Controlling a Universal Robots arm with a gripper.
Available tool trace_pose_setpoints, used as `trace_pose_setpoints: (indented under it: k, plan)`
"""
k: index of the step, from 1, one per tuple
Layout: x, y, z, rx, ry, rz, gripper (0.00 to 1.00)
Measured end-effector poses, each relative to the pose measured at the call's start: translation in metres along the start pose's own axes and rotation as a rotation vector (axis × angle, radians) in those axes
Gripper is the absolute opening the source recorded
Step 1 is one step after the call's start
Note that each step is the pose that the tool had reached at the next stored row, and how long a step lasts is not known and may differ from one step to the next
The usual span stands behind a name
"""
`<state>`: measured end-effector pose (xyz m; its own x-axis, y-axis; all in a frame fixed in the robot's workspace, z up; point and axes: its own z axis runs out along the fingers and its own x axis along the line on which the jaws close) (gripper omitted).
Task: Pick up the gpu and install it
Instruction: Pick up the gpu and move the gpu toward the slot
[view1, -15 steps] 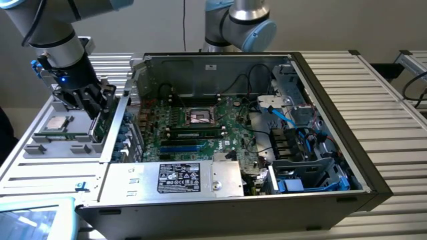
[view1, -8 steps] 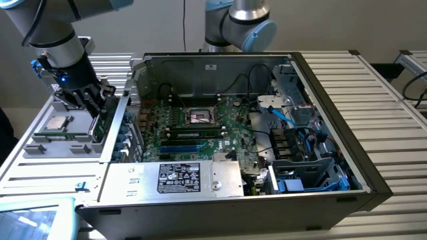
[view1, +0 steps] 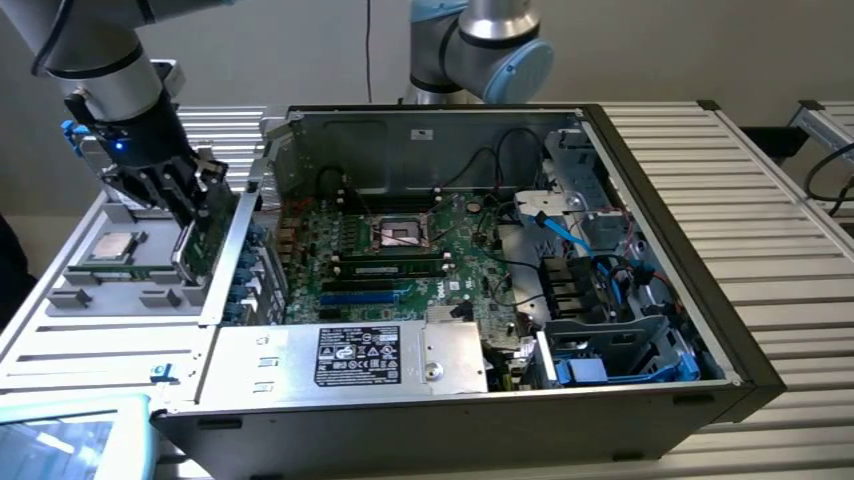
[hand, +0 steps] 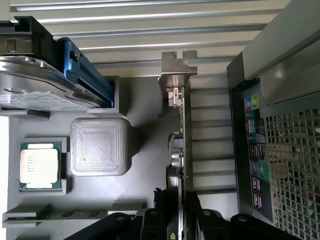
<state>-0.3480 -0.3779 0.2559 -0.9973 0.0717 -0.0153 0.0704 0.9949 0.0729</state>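
As gripper clamped gpu edge-on, card's long axis ran straight out from hand, PC case just alongside.

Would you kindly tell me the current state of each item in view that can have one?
gripper: shut on the gpu.
gpu: held on edge outside the case, not installed.
computer case: open, motherboard exposed.
CPU chip: lying flat in a recess of the tray.
hard drive: resting in the tray.
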Motion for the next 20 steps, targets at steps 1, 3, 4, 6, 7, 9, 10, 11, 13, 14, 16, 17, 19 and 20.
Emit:
trace_pose_setpoints:
  k: [1,3,4,6,7,9,10,11,13,14,16,17,19,20]
  plan:
    - [0.0,0.0004,-0.0045,0.0001,0.0002,0.0,0.28]
    - [0.0,0.0013,-0.0136,0.0,0.0001,0.0,0.28]
    - [0.0,0.0017,-0.018,0.0002,0.0003,0.0,0.28]
    - [0.0,0.0025,-0.0272,0.0,0.0001,0.0,0.28]
    - [0.0,0.0028,-0.0317,0.0001,0.0002,0.0,0.28]
    - [-0.001,0.0035,-0.0407,0.0002,0.0002,0.0,0.28]
    - [-0.001,0.0038,-0.0451,0.0001,0.0001,0.0,0.28]
    - [-0.001,0.0042,-0.0496,0.0002,0.0001,0.0,0.28]
    - [-0.001,0.0048,-0.0588,0.0004,0.0001,0.0,0.28]
    - [-0.001,0.0052,-0.0634,0.0007,0.0001,0.0,0.28]
    - [-0.001,0.0058,-0.0724,0.0014,0.0,0.0,0.28]
    - [-0.001,0.0062,-0.0769,0.0022,0.0001,0.0,0.28]
    - [-0.001,0.0069,-0.0858,0.0034,-0.0002,0.0,0.28]
    - [-0.001,0.0073,-0.0905,0.0043,-0.0001,0.0,0.28]
